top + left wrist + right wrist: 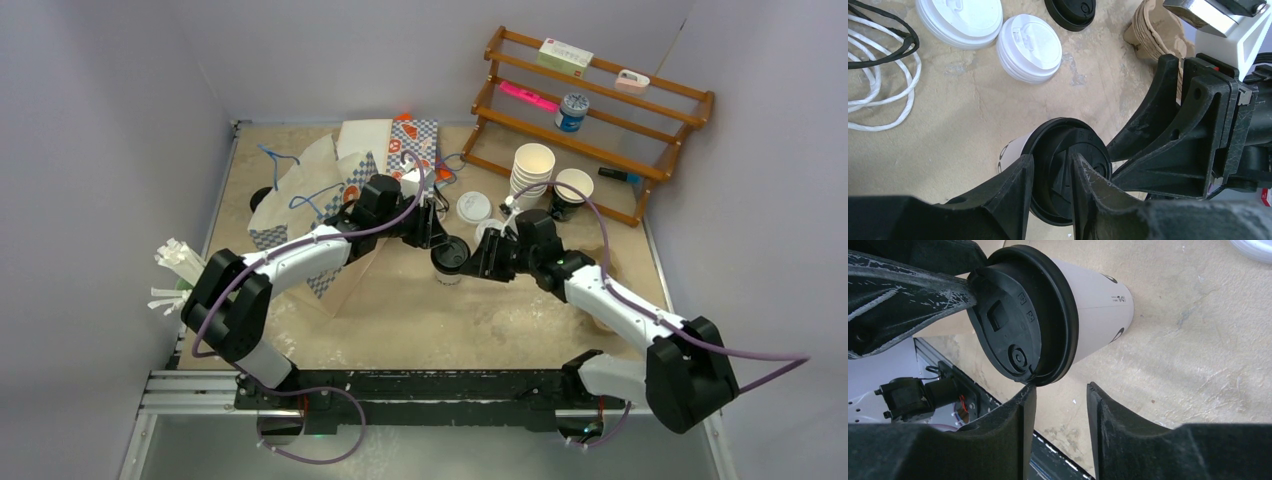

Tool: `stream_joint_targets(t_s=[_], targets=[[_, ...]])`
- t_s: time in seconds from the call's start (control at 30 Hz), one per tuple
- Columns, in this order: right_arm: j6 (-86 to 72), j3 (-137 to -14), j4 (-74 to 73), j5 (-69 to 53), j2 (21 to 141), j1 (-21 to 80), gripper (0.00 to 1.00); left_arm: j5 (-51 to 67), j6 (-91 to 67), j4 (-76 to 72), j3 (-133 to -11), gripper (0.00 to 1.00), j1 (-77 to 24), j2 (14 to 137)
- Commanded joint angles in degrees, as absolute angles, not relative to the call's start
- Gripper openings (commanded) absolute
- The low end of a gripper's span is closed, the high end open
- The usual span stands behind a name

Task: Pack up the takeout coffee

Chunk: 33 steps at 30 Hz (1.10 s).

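One takeout coffee [449,262], a pale paper cup [1093,310] with a round black sip lid [1068,145], stands mid-table between both arms. My left gripper [1050,172] reaches it from the left and is shut on the lid's rim, with one finger [1018,187] outside the rim and the other across the lid's top. My right gripper [1060,395] is on the cup's right side [487,258]. It is open with only bare table between its fingers, and one fingertip [1025,395] just touches the lid's edge.
A checkered paper bag [340,190] lies behind the left arm. White lids [1029,47], a loose black lid [1070,11], brown pulp pieces [1153,35] and white cord [878,75] lie near the cup. Stacked lidless cups [530,170] and a wooden rack [600,110] stand back right.
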<state>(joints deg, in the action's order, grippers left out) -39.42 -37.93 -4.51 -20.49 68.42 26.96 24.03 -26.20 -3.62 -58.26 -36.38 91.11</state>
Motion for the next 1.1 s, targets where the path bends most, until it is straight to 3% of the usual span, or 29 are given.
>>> stream_joint_targets(t_s=[0.0,1.07], targets=[[-39.2,-39.7,-4.0,-19.7,69.4,27.1,0.43,25.6,-27.0,-6.1,-57.9,0.34,-36.3,89.7],[-37.2,-43.2,-6.8,-16.2,72.3,27.1,0.32,24.2,-28.0,-7.2,-52.1,0.33,-36.4,89.7]])
